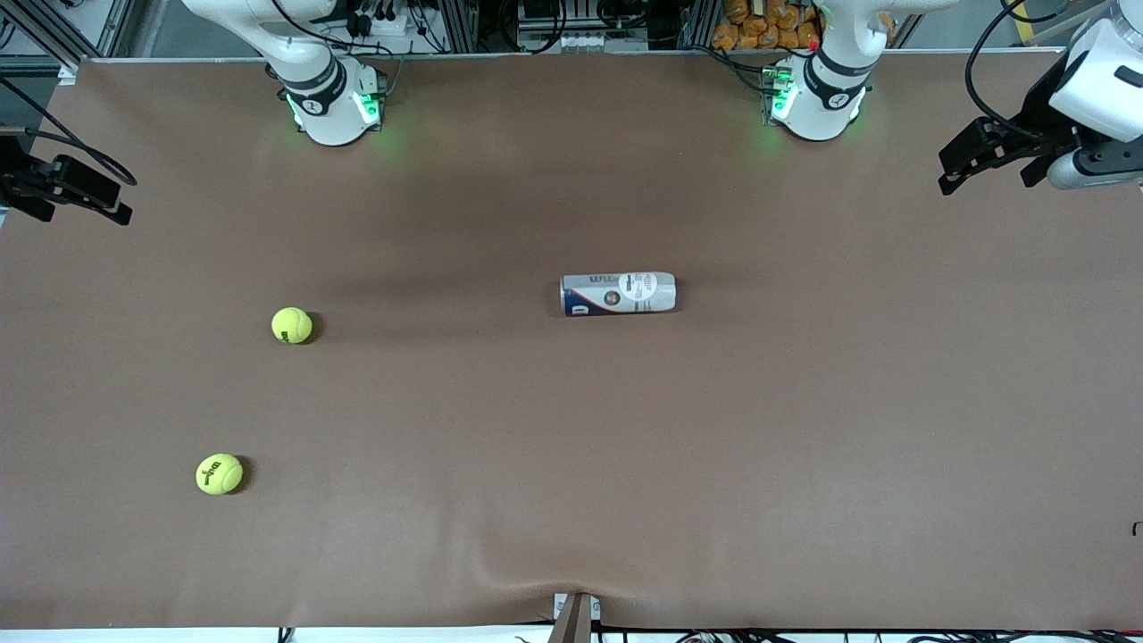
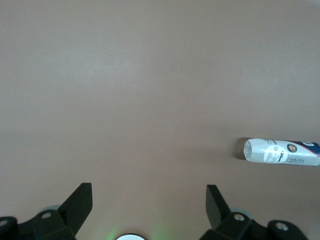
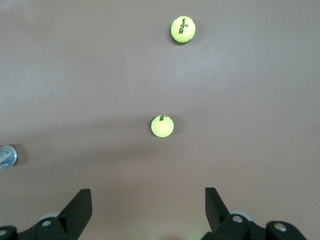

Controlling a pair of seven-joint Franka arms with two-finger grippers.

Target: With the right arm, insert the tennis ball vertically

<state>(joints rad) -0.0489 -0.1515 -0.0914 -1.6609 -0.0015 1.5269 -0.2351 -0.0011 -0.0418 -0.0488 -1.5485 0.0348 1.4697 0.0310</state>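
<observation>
I held the right arm's black two-finger hand (image 3: 145, 212) released and empty over the brown worktop (image 1: 571, 464); the left hand (image 2: 149, 210) waited, likewise released. Two yellow felt tennis balls (image 1: 292, 325) (image 1: 219, 473) lay ungrasped. The white cylindrical ball can (image 1: 618, 294) lay on its side. Every step remained.

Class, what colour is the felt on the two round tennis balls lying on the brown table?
Bright yellow-green tennis balls, clearest in the right wrist view.

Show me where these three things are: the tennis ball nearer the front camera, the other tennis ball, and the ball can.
nearer tennis ball (image 1: 219, 474), front view, middle of the ball
other tennis ball (image 1: 292, 325), front view, middle of the ball
ball can (image 1: 618, 294), front view, label on its side
</observation>
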